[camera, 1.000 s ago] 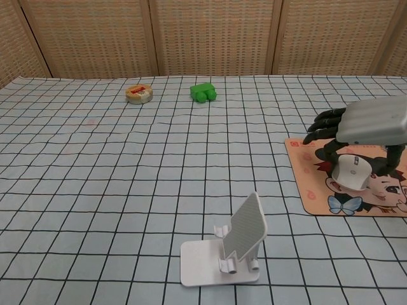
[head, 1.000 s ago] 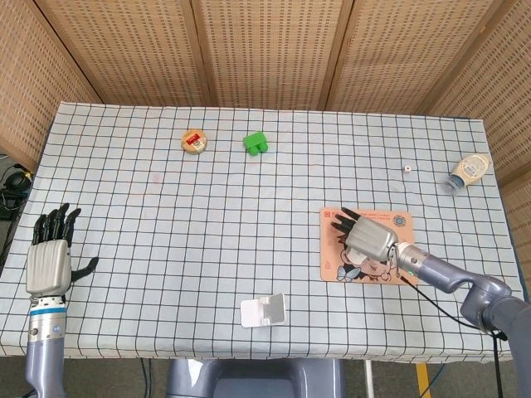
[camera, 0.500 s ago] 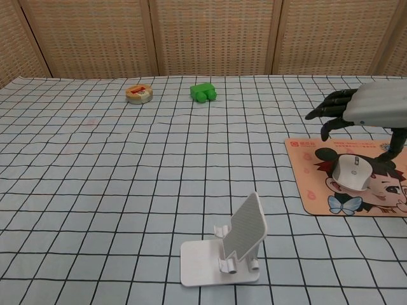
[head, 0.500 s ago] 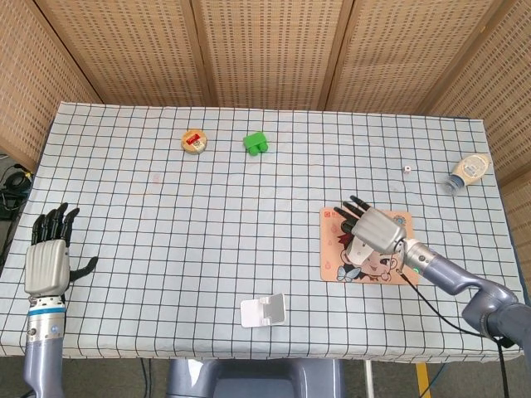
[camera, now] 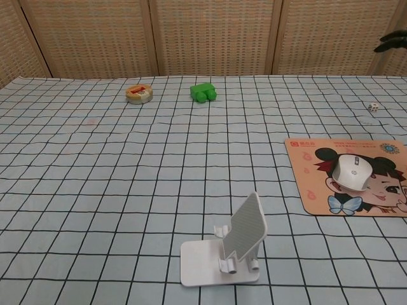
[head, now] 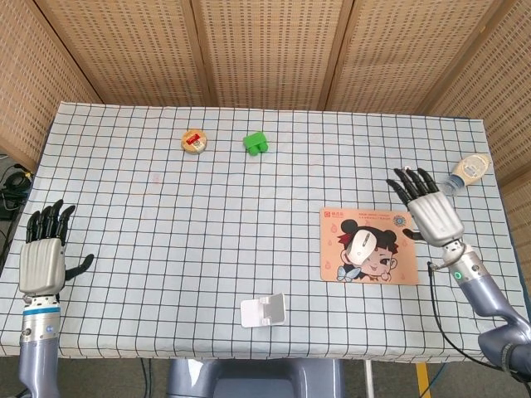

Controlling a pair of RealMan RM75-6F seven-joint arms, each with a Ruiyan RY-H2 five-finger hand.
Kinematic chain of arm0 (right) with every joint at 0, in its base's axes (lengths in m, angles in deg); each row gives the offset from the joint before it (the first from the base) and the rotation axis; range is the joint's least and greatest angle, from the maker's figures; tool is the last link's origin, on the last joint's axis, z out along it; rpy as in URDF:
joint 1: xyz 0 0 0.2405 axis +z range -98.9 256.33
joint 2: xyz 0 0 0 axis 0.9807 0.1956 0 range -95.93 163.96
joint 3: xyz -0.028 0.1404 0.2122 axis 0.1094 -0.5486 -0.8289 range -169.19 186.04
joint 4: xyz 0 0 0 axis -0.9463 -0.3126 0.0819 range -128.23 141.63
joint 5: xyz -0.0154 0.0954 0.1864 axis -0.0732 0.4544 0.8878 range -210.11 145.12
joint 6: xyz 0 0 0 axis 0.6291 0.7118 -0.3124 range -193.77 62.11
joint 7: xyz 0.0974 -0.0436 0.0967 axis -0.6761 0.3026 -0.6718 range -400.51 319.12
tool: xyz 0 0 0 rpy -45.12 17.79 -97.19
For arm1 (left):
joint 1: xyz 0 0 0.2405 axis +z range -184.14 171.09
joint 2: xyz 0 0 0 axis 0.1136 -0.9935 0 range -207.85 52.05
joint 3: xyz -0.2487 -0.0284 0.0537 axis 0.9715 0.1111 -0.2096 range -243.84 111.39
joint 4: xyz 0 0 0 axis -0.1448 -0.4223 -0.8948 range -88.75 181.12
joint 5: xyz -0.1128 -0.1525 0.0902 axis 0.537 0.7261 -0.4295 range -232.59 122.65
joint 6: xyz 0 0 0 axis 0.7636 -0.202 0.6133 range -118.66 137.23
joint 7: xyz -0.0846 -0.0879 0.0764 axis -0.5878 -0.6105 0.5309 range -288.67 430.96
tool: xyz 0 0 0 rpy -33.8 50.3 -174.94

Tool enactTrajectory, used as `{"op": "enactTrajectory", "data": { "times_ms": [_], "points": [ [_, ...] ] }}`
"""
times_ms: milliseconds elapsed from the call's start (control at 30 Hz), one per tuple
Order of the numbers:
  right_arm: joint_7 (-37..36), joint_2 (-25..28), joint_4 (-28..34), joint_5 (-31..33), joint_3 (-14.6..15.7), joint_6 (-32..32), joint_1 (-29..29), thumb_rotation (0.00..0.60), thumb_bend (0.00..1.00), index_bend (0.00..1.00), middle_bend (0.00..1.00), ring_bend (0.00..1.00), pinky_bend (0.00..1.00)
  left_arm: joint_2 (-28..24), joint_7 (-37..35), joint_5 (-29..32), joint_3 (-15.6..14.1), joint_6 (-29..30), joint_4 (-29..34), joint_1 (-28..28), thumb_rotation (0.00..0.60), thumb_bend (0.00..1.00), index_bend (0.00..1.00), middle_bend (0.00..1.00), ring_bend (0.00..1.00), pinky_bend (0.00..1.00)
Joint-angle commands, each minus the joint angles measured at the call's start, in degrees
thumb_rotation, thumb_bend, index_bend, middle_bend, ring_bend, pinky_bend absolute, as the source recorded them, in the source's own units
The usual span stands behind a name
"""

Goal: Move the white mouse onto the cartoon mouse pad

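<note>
I am spreading my right hand [head: 432, 214] wide, holding nothing, beside the cartoon mouse pad [head: 367, 257]. The white mouse [head: 360, 244] is lying on that pad. My left hand [head: 43, 257] is hanging open too.

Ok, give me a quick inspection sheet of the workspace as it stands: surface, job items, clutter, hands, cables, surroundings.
Surface: table under a blue-and-white checked cloth, lying flat.
Job's things: white mouse rests on the cartoon mouse pad, over the printed face; nothing touches it.
Clutter: white phone stand near the front edge; green block and round tin at the back; small die and a bottle lying far right.
Hands: right hand raised beside the pad, fingers spread, holding nothing; left hand at the left edge, open.
Cables: black cable along the right forearm; dark cords beyond the left edge.
Surroundings: woven panel screens behind.
</note>
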Motion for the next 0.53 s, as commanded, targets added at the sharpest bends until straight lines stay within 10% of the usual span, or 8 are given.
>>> {"op": "enactTrajectory", "data": {
  "times_ms": [33,533],
  "points": [
    [-4.5,-0.7,2.0,3.0,-1.8,3.1,-4.3,0.600,0.18,0.08,0.00,0.00,0.00,-0.1,-0.5,-0.6,-0.4,-0.2,-0.4,-0.1,0.600,0.19,0.07,0.00,0.00,0.00],
    [-7.7,-2.1,10.7,7.2,-2.8,9.5,-15.5,0.600,0.17,0.00,0.00,0.00,0.00,-0.5,-3.0,-1.9,-1.7,-1.2,-4.8,0.4,0.600,0.18,0.02,0.00,0.00,0.00]
  ]
}}
